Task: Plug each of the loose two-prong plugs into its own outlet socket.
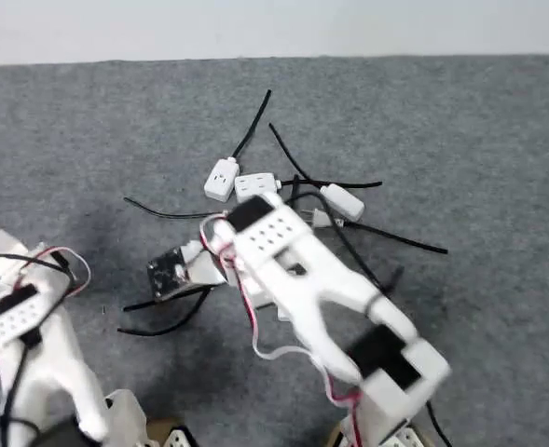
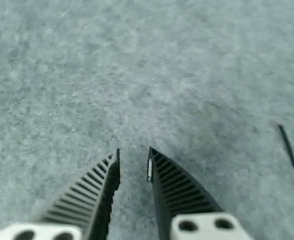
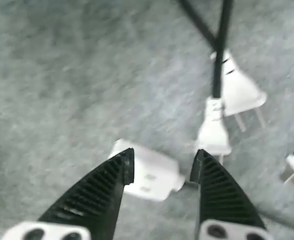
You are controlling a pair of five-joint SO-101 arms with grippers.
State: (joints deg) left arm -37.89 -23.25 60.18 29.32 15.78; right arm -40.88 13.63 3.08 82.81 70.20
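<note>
Left end effector (image 2: 134, 150) first, moving low at eight o'clock on the worktop (image 1: 498, 140). Its jaws are a slit apart with nothing in them, and ahead there's bare grey surface and a stray black cable (image 2: 291, 152). My read: it's out there so the crowded middle belongs to one arm.

Now the right end effector (image 3: 164, 151), out over the centre. Jaws about half open, gripping nothing, straddling a white outlet socket (image 3: 147, 177) lying flat. That half-open stance looks like a set-up to close on the block's sides. Just beyond, a small white plug (image 3: 214, 135) on a black cord (image 3: 221, 45) sits right at the socket's end; whether it's seated, I can't tell. Past that, a two-prong plug (image 3: 239, 90) lies loose, prongs bare, so it isn't home yet.

Farther out from above, a socket block (image 1: 221, 179) lies at eleven o'clock from the right wrist. A neighbouring block (image 1: 255, 186) is at twelve, and an outlying plug (image 1: 341, 201) waits at two. The cords splay outward, which is probably why the heads crowd together.
</note>
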